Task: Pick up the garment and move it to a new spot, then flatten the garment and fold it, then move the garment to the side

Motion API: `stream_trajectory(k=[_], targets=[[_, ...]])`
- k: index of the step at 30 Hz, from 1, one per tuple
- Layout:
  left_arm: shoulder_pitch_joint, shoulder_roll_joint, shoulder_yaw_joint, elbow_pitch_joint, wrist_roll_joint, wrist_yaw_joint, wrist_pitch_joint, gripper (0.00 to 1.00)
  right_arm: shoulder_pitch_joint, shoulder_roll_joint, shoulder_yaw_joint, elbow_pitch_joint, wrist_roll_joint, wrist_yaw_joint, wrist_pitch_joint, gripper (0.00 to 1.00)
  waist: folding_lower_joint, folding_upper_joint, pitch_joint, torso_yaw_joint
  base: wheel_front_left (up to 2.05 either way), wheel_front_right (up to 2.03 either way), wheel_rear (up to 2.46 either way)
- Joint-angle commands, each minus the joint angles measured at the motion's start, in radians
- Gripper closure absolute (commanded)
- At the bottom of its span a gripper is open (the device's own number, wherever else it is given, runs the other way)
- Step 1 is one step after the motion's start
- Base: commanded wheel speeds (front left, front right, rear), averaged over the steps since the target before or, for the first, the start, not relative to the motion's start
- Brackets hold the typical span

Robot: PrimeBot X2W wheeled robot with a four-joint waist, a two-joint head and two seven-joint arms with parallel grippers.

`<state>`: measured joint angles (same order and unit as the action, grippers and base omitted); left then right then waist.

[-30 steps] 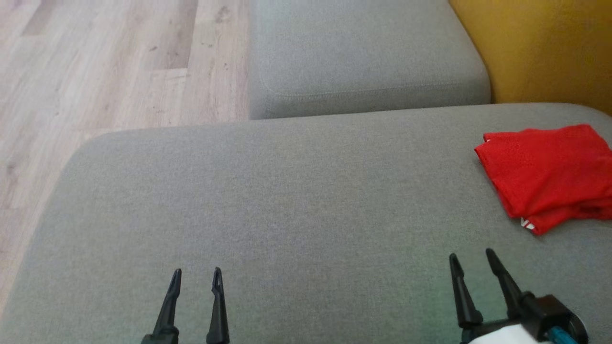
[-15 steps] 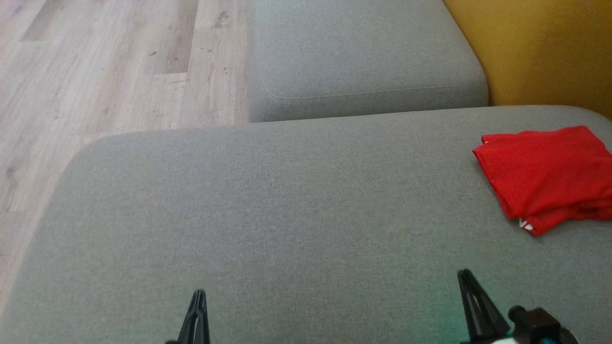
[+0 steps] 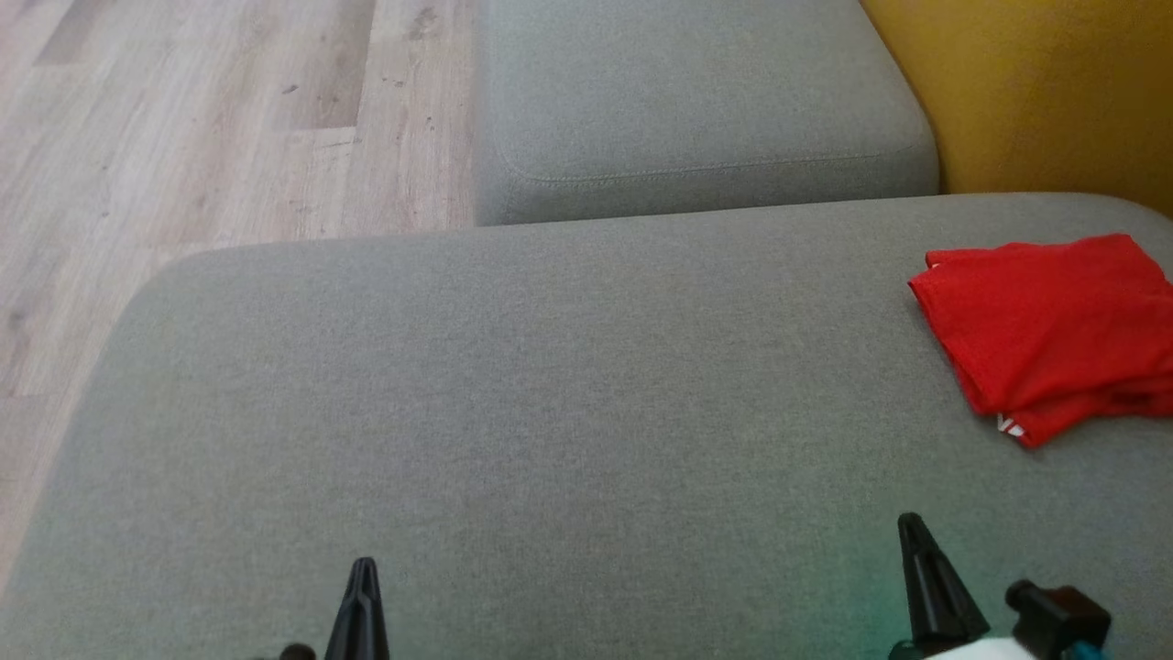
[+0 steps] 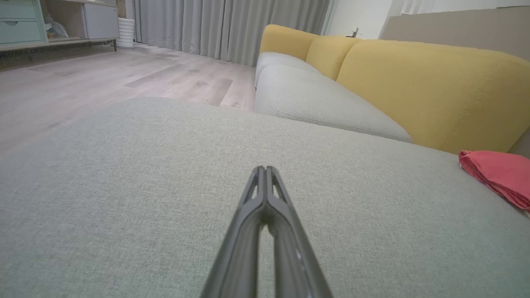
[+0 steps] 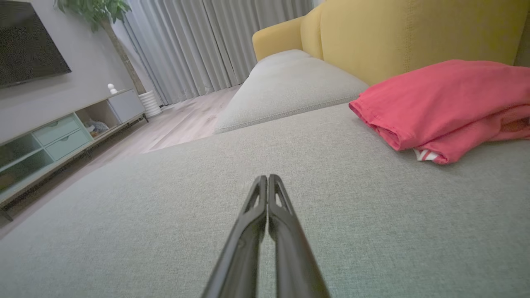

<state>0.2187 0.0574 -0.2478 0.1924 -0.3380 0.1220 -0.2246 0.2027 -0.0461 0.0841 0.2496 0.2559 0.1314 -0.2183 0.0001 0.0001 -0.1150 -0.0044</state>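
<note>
Garment: solid red from my head camera, a softer coral pink through my wrist cameras, with a small white-striped tab at one corner.
Sofa seat: plain grey weave, finely flecked, no print.
Sofa back: plain mustard yellow.
Floor: pale wood planks, beige with light brown grain.
Left gripper: my fingers here are black.
Right gripper: black fingers too, with white and a touch of teal at my wrist.
Curtains: plain grey.
Cabinet: mint-green drawers.
Television: black screen.
Plant: green leaves.
</note>
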Motion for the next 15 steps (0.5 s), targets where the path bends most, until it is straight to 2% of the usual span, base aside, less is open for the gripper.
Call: stream_trajectory(k=[1,15], targets=[[-0.056,0.007,0.024,-0.024,-0.03,-0.009,0.006,1.0,-0.057,-0.012,-0.006,-0.029,0.035,0.0,0.004,1.0,-0.0001,-0.0001,0.002,0.0,0.0,0.0,0.0],[-0.092,0.014,0.055,-0.009,-0.201,-0.041,0.039,1.0,-0.09,-0.019,-0.02,-0.026,0.214,0.0,0.037,1.0,-0.0001,-0.0001,0.016,0.001,0.0,0.0,0.0]])
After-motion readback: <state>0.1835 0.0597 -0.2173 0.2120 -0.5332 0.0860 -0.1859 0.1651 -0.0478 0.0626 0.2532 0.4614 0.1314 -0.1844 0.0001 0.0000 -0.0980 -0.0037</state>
